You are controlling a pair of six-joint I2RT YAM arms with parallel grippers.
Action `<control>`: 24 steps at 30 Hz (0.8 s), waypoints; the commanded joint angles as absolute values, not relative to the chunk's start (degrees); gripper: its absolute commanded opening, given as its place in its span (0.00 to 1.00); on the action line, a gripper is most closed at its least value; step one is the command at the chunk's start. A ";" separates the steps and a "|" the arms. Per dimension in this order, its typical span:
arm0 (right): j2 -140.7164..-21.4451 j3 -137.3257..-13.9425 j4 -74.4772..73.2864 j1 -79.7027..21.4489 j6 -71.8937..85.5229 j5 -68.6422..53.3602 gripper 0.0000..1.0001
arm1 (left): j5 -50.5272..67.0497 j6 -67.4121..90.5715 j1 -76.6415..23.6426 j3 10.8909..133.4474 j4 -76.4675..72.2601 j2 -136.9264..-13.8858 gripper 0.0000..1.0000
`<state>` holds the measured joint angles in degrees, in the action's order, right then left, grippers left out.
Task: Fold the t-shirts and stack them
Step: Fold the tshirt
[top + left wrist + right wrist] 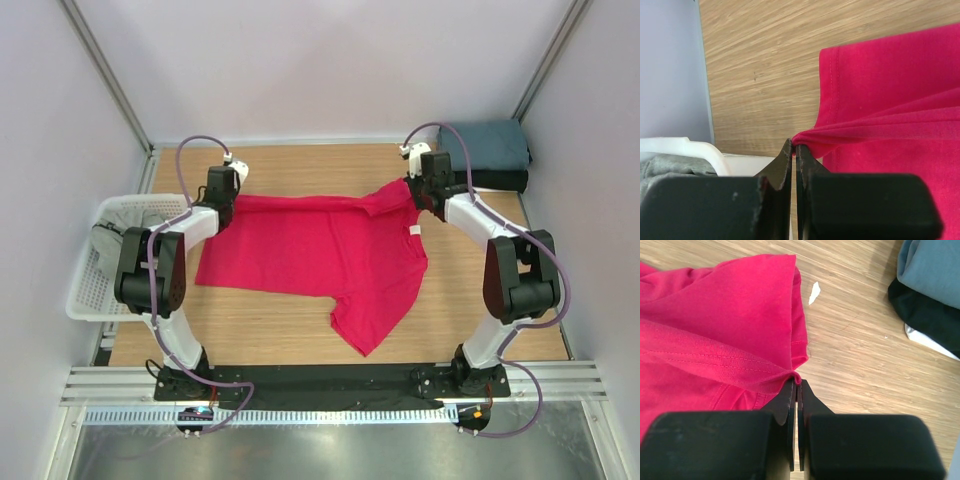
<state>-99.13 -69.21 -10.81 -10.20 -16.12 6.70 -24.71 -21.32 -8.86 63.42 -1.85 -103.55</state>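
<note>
Red t-shirt (310,255), from above, lies spread mid-frame on the worktop (280,320), unfolded; blue t-shirt (485,145) over black t-shirt (505,181) sit folded upper right, and grey t-shirt (105,240) waits in the basket (85,300) at left. Left wrist view: left tool (794,146) pinches a red corner. Right wrist view: right tool (796,384) pinches another.

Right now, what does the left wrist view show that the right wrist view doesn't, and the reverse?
Only the left wrist: the white basket rim with a grey tee lying in it, beside the left gripper. Only the right wrist: a blue tee lying on a black tee, and a small white scrap on the wood, beyond the right gripper. Both: a shut gripper pinching an edge of the red tee over the wooden table.
</note>
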 commanded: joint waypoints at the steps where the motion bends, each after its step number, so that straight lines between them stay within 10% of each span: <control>1: -95.10 -68.03 -9.32 -10.55 -14.50 5.71 0.01 | -25.75 -19.69 -8.17 62.84 -2.73 -101.16 0.00; 12: -97.30 -67.68 -10.54 -11.34 -14.24 4.13 0.01 | -25.41 -18.72 -8.17 63.45 -0.18 -104.15 0.00; 16: -95.81 -68.73 -13.44 -11.60 -14.06 4.66 0.20 | -25.57 -16.35 -8.17 63.20 3.78 -101.36 0.50; 20: -88.79 -67.07 -13.19 -11.69 -14.50 5.97 0.41 | -26.54 -15.65 -8.17 61.44 3.87 -93.72 0.74; 24: -83.42 -65.92 -12.48 -12.57 -16.17 4.93 0.49 | -22.78 -12.93 -8.26 60.30 6.84 -85.44 0.76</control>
<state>-89.43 -65.54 -14.87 -11.70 -15.14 4.97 -23.35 -16.12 -8.93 59.94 6.04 -94.11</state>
